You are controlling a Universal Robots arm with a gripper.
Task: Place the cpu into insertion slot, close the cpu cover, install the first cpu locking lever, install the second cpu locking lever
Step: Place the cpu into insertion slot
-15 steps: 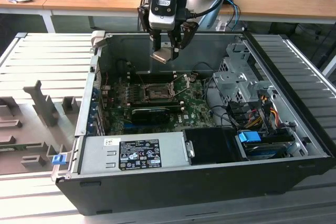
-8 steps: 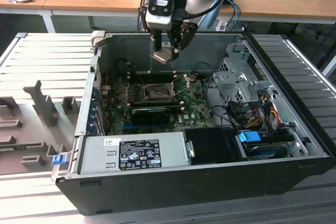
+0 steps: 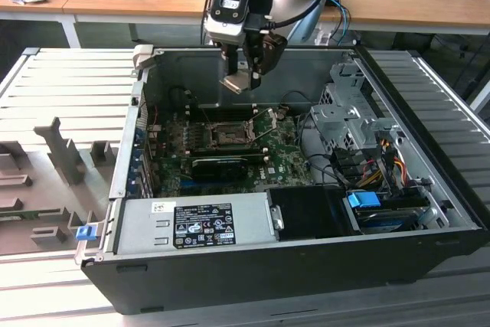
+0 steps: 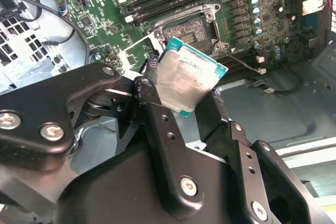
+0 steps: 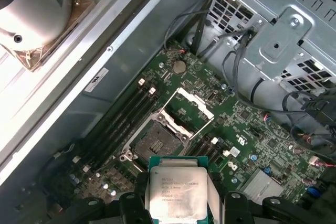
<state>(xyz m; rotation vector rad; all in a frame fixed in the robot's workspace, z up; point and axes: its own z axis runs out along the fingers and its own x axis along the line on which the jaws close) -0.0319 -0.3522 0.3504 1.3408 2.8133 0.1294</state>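
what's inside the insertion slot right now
Only its dark contact field shows in the insertion slot; no chip sits in it. The cpu hangs over the board, clamped in the tool, and in the second wrist view it covers part of the slot.

Exterior view high, angled into case (image 3: 230, 277); both wrist views close, sharing insertion slot (image 5: 157, 142) (image 4: 191, 30).

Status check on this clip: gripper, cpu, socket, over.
Status: gripper shut on cpu, held above the board. insertion slot bare, cpu not yet in. cpu cover swung open, off the slot.
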